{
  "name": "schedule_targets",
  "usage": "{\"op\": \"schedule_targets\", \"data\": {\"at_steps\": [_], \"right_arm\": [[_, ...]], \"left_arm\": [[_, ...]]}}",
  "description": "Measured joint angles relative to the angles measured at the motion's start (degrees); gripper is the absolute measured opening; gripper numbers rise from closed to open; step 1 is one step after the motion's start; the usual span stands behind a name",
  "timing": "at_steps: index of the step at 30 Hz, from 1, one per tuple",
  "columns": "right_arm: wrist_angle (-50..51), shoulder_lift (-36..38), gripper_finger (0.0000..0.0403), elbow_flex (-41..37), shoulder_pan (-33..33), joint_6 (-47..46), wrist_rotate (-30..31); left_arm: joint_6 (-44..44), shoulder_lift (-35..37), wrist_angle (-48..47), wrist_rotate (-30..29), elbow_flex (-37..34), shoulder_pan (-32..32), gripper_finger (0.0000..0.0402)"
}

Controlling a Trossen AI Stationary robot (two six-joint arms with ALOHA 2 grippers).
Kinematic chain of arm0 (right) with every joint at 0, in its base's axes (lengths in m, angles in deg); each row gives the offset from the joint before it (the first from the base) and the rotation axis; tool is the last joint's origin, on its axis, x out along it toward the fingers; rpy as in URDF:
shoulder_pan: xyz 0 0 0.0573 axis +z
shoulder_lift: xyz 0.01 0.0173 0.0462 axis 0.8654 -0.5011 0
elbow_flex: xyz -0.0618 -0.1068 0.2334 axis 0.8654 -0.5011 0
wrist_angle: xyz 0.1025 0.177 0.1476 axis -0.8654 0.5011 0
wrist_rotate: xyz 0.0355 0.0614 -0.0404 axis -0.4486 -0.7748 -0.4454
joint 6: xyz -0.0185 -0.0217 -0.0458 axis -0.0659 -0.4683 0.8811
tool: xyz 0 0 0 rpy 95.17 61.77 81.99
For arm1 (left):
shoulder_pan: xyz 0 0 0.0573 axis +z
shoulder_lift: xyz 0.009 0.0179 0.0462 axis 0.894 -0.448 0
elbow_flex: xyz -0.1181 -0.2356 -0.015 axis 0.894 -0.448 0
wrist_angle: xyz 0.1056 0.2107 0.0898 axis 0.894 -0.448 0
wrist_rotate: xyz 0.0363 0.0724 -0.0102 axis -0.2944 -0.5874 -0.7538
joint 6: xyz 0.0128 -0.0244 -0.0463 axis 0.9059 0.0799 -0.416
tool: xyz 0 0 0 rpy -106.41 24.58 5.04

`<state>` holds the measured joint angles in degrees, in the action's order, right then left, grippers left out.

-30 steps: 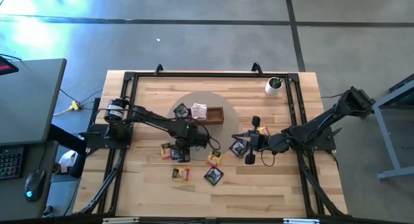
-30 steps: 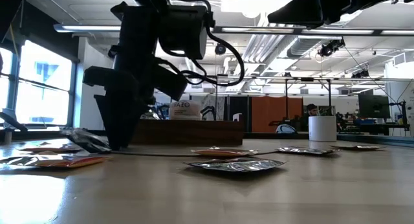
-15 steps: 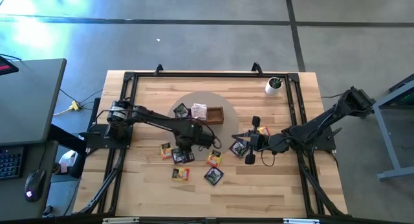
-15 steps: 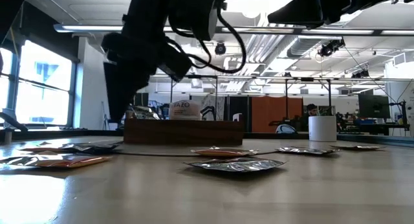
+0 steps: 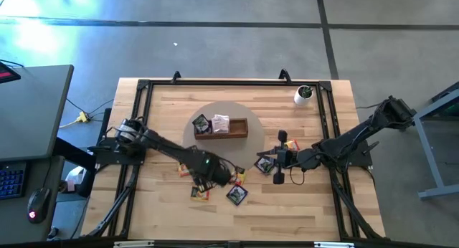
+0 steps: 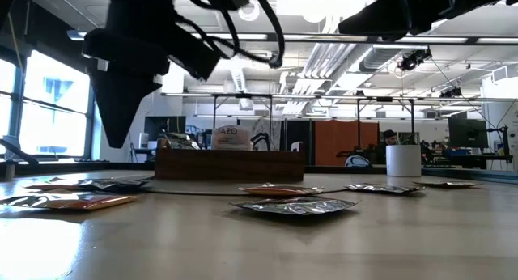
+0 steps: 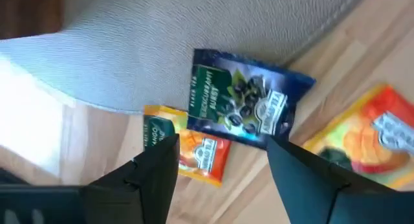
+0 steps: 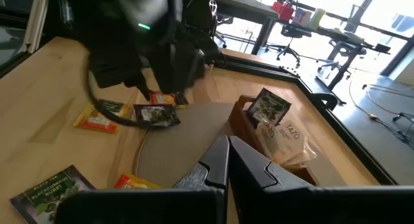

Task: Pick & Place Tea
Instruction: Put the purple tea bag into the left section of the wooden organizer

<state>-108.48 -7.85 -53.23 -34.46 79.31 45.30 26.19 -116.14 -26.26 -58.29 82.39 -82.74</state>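
My left end effector (image 7: 220,169) is hanging with open air beneath; sachets (image 5: 237,194) are crowding the bench (image 5: 165,205) below. The tray (image 5: 229,127) is blocking mid-bench; far bench is lying bare.

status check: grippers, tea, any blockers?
Left gripper open, empty, above a dark sachet and an orange sachet. Right gripper shut, waiting at table's right. Two sachets in the tray. No blockers visible.

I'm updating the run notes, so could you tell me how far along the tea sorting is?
Early stage. Done: two sachets sit in the wooden tray. In hand: nothing; the left gripper hangs open above a dark sachet, and the right gripper waits shut. Left: the sachets scattered on the table.
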Motion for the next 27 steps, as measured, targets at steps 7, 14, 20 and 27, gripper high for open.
{"op": "schedule_targets", "data": {"at_steps": [7,14,20,27], "right_arm": [[-0.2,0.0,0.0008,0.0,0.0,-1.0,0.0],[-0.1,0.0,0.0002,0.0,0.1,-2.3,-1.4],[-0.1,0.0,0.0008,0.0,0.1,-2.4,-1.1],[-0.1,0.0,0.0003,0.0,0.1,-2.4,-1.1]], "left_arm": [[-5.7,0.0,3.4,-5.0,-0.3,0.0,0.0230],[-8.4,0.1,9.9,-1.2,-9.9,0.6,0.0230],[-8.0,0.7,14.0,-0.7,-14.7,1.0,0.0230],[-5.4,0.7,17.0,2.5,-16.2,1.5,0.0173]]}}
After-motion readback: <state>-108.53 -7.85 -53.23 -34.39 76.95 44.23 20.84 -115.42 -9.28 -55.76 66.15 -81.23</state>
